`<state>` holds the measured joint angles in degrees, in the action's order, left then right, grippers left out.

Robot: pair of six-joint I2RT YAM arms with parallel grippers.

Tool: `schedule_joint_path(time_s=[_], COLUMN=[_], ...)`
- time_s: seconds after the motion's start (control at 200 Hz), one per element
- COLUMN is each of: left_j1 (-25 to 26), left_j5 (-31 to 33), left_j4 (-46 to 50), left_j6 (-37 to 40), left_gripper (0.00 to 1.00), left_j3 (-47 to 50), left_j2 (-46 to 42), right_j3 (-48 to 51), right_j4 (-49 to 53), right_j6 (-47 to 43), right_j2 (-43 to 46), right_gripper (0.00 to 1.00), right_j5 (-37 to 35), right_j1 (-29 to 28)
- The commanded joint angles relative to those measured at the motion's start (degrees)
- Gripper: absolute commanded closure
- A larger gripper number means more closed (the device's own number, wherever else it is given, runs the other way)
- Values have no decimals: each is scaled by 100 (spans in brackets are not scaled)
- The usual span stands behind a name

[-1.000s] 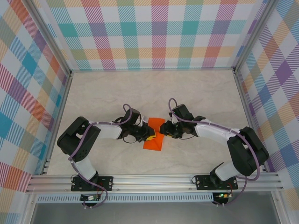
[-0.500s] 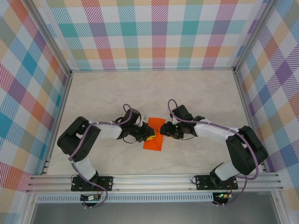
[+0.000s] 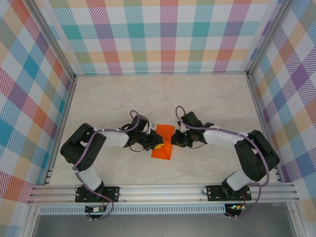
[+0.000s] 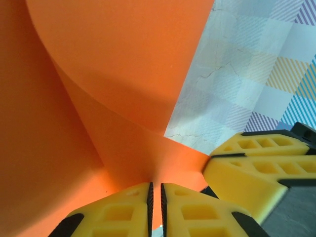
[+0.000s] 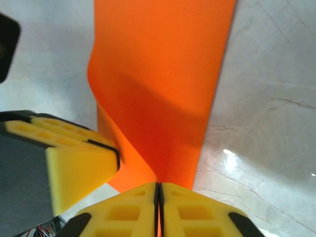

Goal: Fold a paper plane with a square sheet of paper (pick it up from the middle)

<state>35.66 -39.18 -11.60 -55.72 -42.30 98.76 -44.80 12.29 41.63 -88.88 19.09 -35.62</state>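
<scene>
Thin bright orange square sheet of paper [image 3: 162, 146] lies at the middle of the pale marble-patterned worktop [image 3: 207, 98], between the two arms, partly bent into an elongated shape. From the top camera its long axis runs far to near, the near end leaning slightly left and looking the wider; both ends blunt, so which end leads cannot be told. Left fingers [image 3: 158, 146], yellow ribbed pads, meet the sheet at its left edge about mid-length. In the left wrist camera the left fingers [image 4: 140, 210] are closed to a thin slit with the orange paper [image 4: 98, 98] pinched between them, and one layer bows up over another rather than lying creased flat. Right fingers [image 3: 173, 142] come in from the opposite side, just beside the left pair. Right wrist camera: right fingers [image 5: 168, 200] pressed fully together on the paper's edge [image 5: 158, 74], a curled fold along the sheet's left side. Pastel plaid walls [image 3: 163, 34] surround the worktop.
</scene>
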Motion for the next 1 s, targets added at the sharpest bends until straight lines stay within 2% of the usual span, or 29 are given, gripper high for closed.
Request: schedule_joint_path(time_s=[0.0,0.15,0.36,0.47,0.805,0.995], left_j1=[73,88,204,264,292,299], left_j5=[93,90,135,252,674,683], left_j4=[326,360,509,647,918,939], left_j6=[229,316,434,475,466,475], left_gripper=[84,79,57,53,75,82], left_j3=[-211,-208,-425,-542,-625,-631], left_j2=[-375,-622,-590,-449,-176,-53], right_j3=[-233,-366,-511,-580,-688,-741], right_j4=[114,78,93,145,272,305], right_j6=[-211,-393,-654,-735,-794,-818], right_j2=[-132,-317,-553,-659,-840,-923], right_gripper=[92,94,94,95,95,95], right_j5=[-37,-20,104,104,8,-37], right_j1=[26,27,28,28,28,28])
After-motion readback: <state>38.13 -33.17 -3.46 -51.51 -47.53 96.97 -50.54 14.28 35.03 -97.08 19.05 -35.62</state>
